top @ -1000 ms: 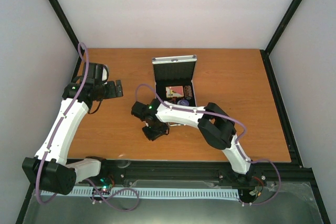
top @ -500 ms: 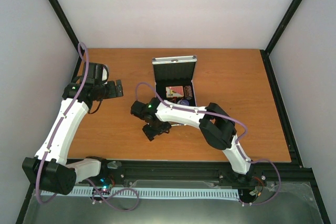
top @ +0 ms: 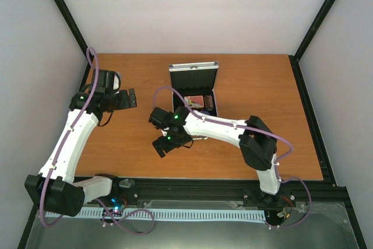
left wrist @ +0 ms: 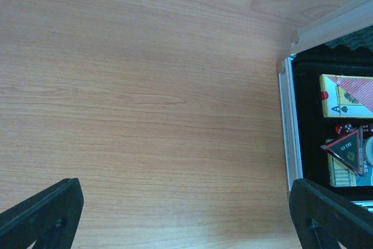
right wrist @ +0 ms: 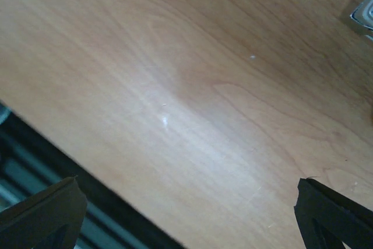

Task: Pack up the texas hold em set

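Between white walls (top: 192, 10), wooden table (top: 274, 115). Centre-far: silver case (top: 193, 77), lid standing at far edge, opening faces near; long axis unclear, arm covers near end. Left gripper (top: 132, 98) and right gripper (top: 165, 144) gape wide, empty.

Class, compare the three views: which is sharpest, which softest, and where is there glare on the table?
Left wrist view: sharpest, with crisp grain on the brown wooden table and readable print on the black triangle in the silver aluminium case. Right wrist view: softest, with a pale glare streak across the wood. Top external view: even light, faint shadows under the arms.
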Controlling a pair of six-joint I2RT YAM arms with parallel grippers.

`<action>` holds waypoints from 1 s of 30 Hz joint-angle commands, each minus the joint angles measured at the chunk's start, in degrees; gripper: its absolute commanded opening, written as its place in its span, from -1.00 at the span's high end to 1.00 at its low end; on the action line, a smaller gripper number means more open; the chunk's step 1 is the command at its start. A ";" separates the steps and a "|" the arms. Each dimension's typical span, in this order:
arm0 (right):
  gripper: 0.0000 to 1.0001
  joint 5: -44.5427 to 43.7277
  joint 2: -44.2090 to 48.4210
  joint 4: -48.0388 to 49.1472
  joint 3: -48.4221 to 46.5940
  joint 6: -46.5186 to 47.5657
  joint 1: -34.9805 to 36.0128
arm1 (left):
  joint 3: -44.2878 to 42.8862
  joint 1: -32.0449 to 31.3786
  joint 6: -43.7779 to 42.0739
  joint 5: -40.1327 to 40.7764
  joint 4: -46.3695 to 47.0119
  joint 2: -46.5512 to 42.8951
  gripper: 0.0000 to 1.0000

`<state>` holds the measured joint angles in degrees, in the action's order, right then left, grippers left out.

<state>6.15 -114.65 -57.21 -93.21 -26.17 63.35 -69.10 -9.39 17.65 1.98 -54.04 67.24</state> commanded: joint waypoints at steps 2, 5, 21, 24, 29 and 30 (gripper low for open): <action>-1.00 5.00 4.70 6.51 3.16 -2.38 -0.07 | -2.07 -0.17 0.10 -0.21 -0.02 0.42 -1.00; -1.00 5.55 5.02 6.71 3.51 -3.34 -0.07 | -2.05 -0.10 0.27 -0.55 0.11 0.52 -0.99; -1.00 23.17 9.86 25.66 17.34 -12.10 -0.15 | -6.42 -0.12 0.75 1.04 -1.15 4.48 -1.00; -1.00 25.52 10.32 29.72 19.36 -17.15 0.73 | -7.78 -0.14 -0.33 1.67 -2.13 5.59 -0.99; -1.00 24.82 9.31 34.04 18.62 -25.14 3.97 | -9.54 -0.11 -0.15 2.65 -1.29 4.61 -0.99; -1.00 24.56 8.90 34.73 18.30 -27.16 4.51 | -9.90 -0.15 -0.01 2.34 -0.98 4.43 -0.99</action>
<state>29.10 -106.19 -29.06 -74.08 -44.53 65.34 -75.05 -9.39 17.98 3.66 -55.16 72.69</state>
